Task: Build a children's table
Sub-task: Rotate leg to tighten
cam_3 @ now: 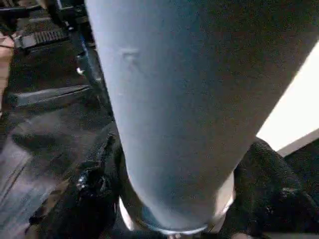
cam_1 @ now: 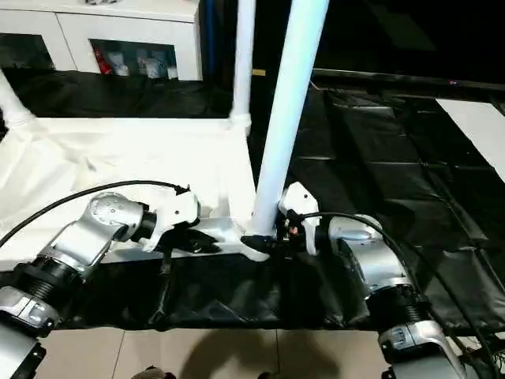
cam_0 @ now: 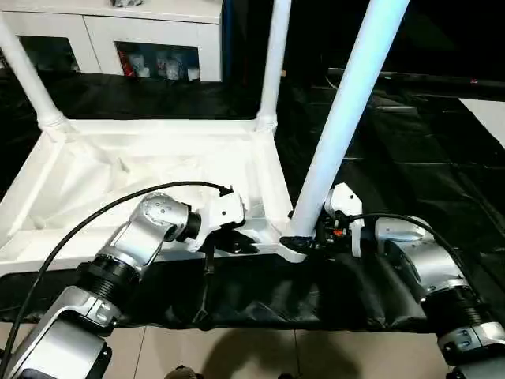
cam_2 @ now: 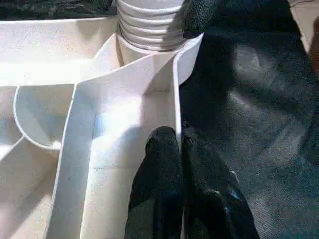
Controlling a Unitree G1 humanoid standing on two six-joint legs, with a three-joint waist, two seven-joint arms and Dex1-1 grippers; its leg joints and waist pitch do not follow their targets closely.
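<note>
The left end effector (cam_2: pixel 180 149) is clenched, its two black fingers (cam_2: pixel 162 164) pressed together on either side of the thin upright wall at the near edge of the children's table (cam_0: pixel 158 170). In the left wrist view the wall runs between the two fingertips, so the rim is pinched there. The silver left forearm (cam_0: pixel 138 233) reaches in from the lower left, with a black cable (cam_0: pixel 79 225) arching over it.

The table lies upside down on a black sheet (cam_0: pixel 394 158) spread over the floor, its ribbed underside facing up. A far left leg (cam_0: pixel 28 75) rises from its corner socket and leans toward the left, and a far right leg (cam_0: pixel 274 55) stands upright in the far corner socket.

To the right, the near leg (cam_0: pixel 347 110) stands in the near right corner socket (cam_0: pixel 293 246), tilted so that its top leans to the right. Its ribbed lower end shows in the left wrist view, seated in the socket.

The right end effector (cam_0: pixel 312 235) sits at the foot of this leg, its fingers (cam_3: pixel 89 199) spread on either side of the tube just above the socket. Whether they press on the leg or stand just clear of it cannot be told. The right forearm (cam_0: pixel 418 264) comes in from the lower right.

A white cabinet (cam_0: pixel 142 31) with glass doors stands behind the sheet.
</note>
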